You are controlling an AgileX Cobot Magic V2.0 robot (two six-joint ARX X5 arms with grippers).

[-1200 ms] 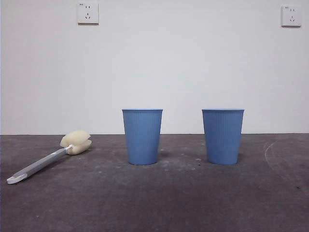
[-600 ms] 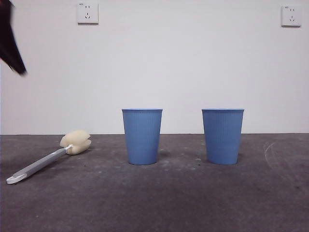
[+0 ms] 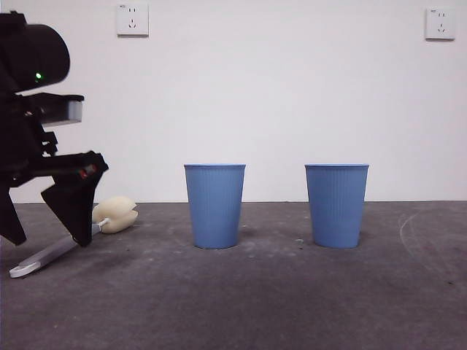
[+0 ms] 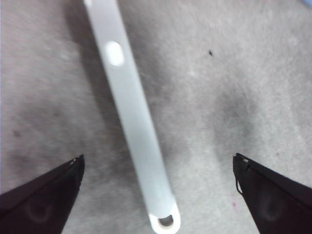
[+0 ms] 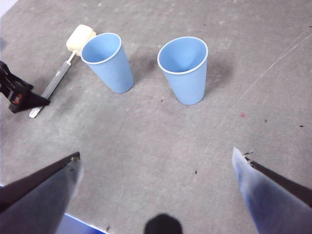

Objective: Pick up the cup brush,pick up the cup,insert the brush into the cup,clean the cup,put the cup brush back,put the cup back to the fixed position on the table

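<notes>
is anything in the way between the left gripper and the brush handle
Nothing visible. The left gripper hangs open right over the cup brush, its jaws to either side of the handle, with only bare table around it.

Left arm (image 3: 33,138): black, bulky rounded housing at 12 o'clock with green LED, grey block below, small red marks, pointed black jaws. Right gripper (image 5: 156,195): black wedge jaws, bluish sheen.
</notes>
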